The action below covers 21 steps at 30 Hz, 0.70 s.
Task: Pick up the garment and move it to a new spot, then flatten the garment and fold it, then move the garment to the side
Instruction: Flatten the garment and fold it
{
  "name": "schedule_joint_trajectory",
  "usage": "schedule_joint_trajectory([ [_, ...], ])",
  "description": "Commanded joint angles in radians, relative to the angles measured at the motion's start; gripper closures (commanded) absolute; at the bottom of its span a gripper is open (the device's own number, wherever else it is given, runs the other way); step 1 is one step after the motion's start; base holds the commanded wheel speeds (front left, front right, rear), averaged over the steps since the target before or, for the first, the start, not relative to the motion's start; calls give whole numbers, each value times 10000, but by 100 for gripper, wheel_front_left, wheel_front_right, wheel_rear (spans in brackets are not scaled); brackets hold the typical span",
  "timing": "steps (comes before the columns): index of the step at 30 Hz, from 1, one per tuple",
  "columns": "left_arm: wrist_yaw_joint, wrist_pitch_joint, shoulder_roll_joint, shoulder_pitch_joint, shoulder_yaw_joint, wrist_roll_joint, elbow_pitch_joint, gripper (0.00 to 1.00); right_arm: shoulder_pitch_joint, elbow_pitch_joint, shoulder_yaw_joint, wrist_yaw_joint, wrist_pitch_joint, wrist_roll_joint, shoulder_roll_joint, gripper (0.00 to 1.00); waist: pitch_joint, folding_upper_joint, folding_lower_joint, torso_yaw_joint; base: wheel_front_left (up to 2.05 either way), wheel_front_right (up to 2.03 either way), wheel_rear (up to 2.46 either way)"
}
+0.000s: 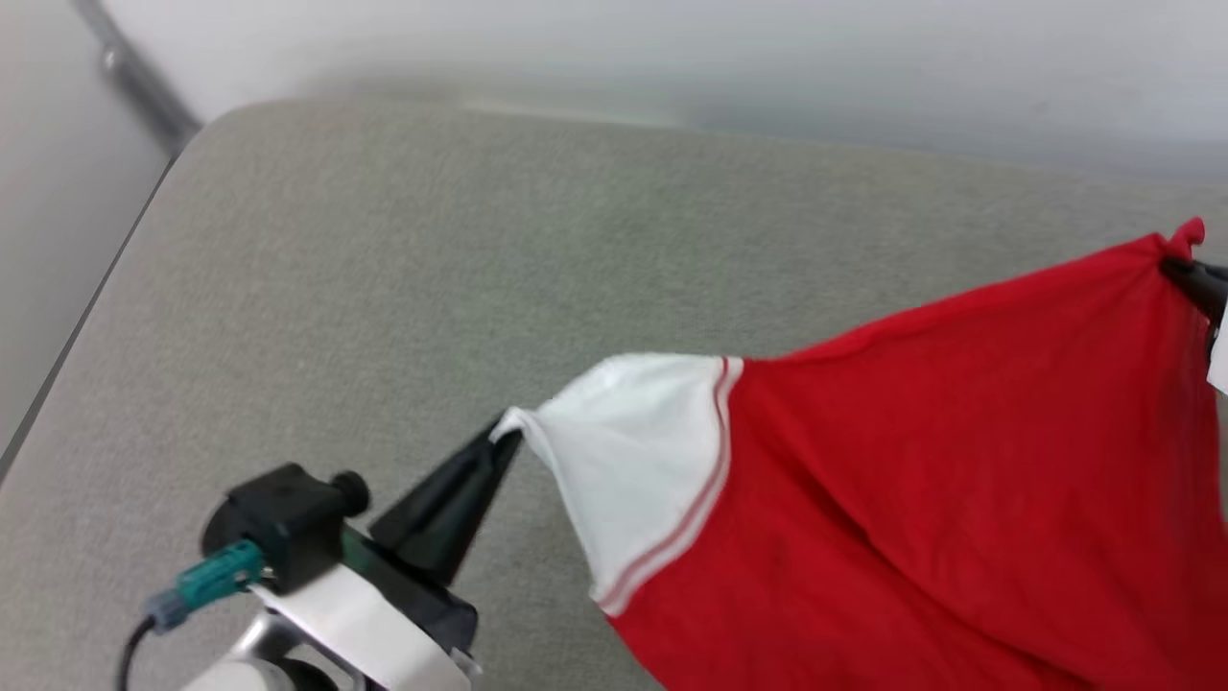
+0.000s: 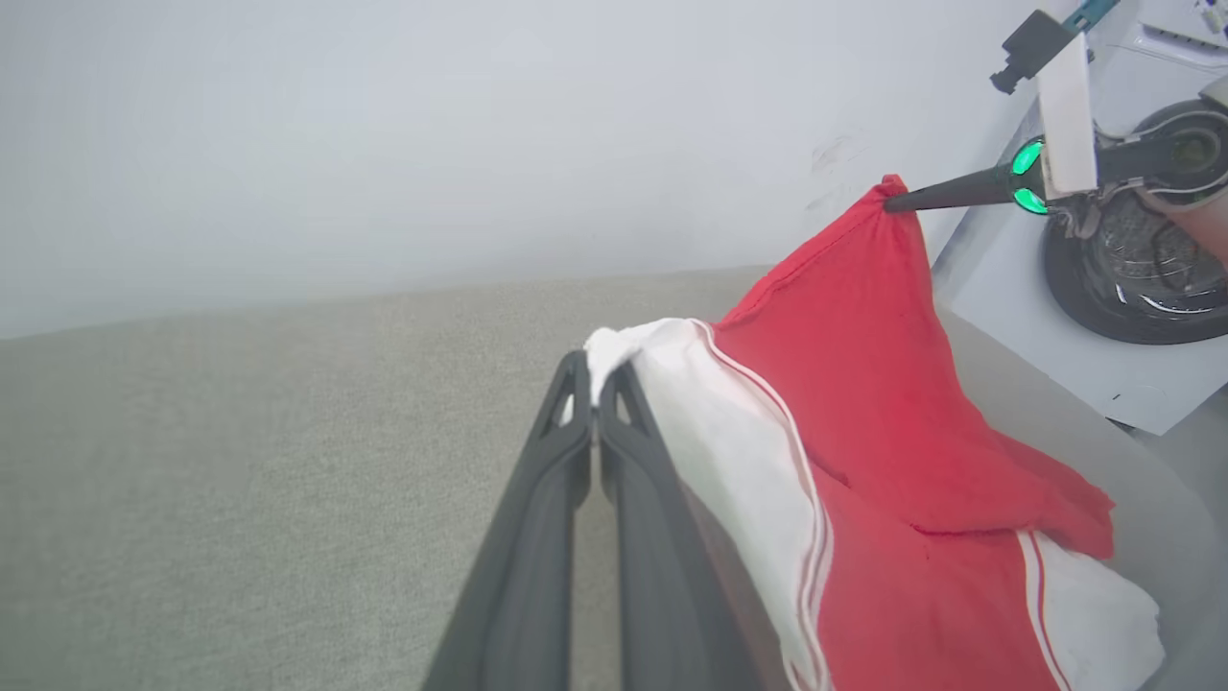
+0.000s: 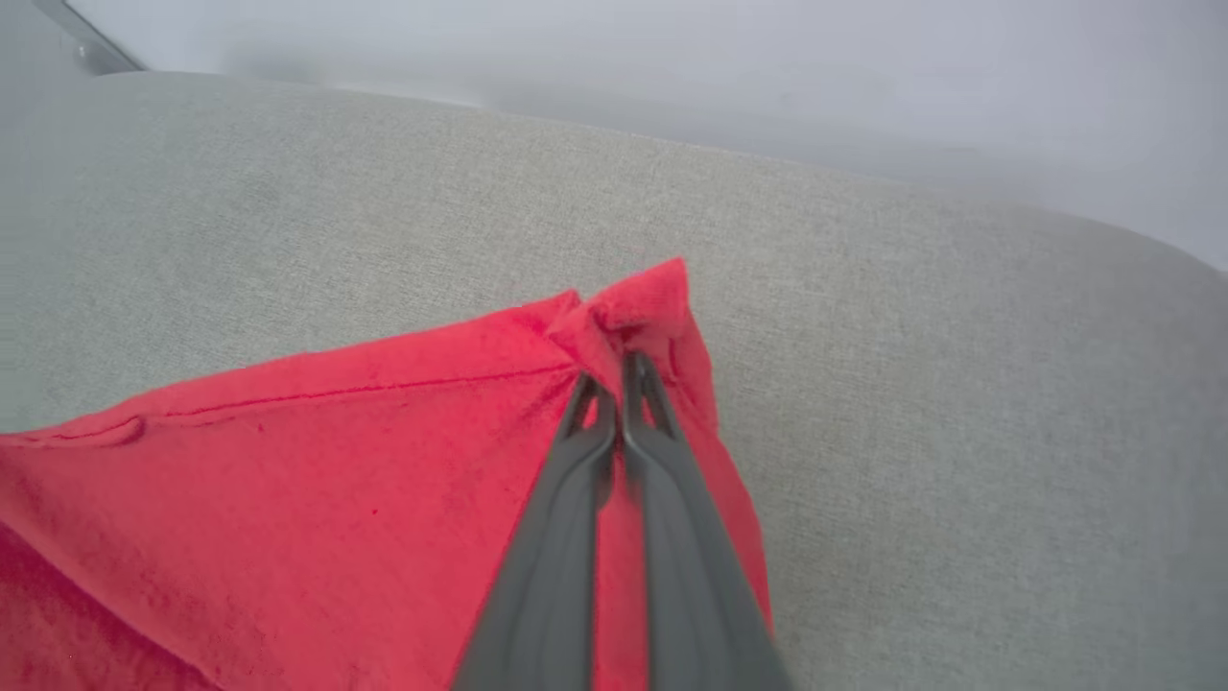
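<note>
The garment (image 1: 911, 480) is a red shirt with white, red-striped sleeves, stretched above the grey surface between my two grippers. My left gripper (image 1: 507, 437) is shut on the tip of a white sleeve (image 1: 633, 451) at the lower middle of the head view. In the left wrist view the sleeve (image 2: 700, 413) bunches at my left gripper (image 2: 595, 369). My right gripper (image 1: 1175, 267) at the right edge is shut on a red corner of the garment. The right wrist view has my right gripper (image 3: 614, 369) pinching that red corner (image 3: 638, 307). Any print on the shirt is hidden.
A grey fabric surface (image 1: 432, 278) with a rounded far-left corner lies under everything, with a pale wall (image 1: 672, 48) behind it. In the left wrist view a white base with a dark wheel (image 2: 1132, 259) stands beyond the surface's right end.
</note>
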Motion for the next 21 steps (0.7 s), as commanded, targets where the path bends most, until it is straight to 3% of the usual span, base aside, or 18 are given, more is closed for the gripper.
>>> schedule_joint_trajectory([
  [1,155,-78,169,-144,247,111,-208,100,112,-356,25,-4,-105,149,-52,100,-592,-1,-1,-589,0,0,0],
  [14,775,-219,1261,-1054,2069,317,-1612,100,223,-3148,-498,-4,-389,581,630,100,-1361,-1,-1,-1621,0,0,0],
  [21,859,-326,1947,-2224,3190,735,-1878,100,-287,-4370,-594,-4,-330,697,822,100,-1374,-1,-1,-2091,0,0,0],
])
